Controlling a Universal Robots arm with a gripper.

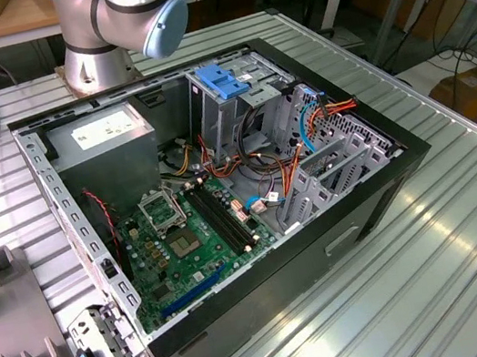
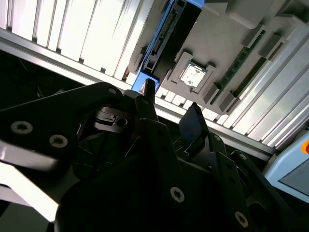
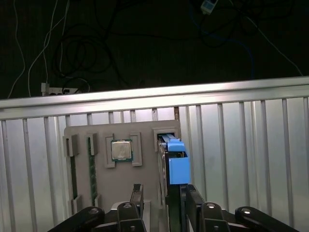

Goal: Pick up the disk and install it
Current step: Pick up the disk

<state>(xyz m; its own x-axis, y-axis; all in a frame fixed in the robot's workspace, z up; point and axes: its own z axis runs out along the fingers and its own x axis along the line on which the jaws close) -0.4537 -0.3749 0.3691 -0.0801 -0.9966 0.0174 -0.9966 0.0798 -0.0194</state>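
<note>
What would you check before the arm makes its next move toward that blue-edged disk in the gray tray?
1. The disk stands on edge in the gray tray slot: ok.
2. The gripper is open, with nothing between its fingers: ok.
3. The gripper is centred over the disk: cannot tell; in the first wrist view the disk looks nearer one finger.
4. The computer case lies open: ok.
5. The orange cables leave the drive cage free: cannot tell.
</note>
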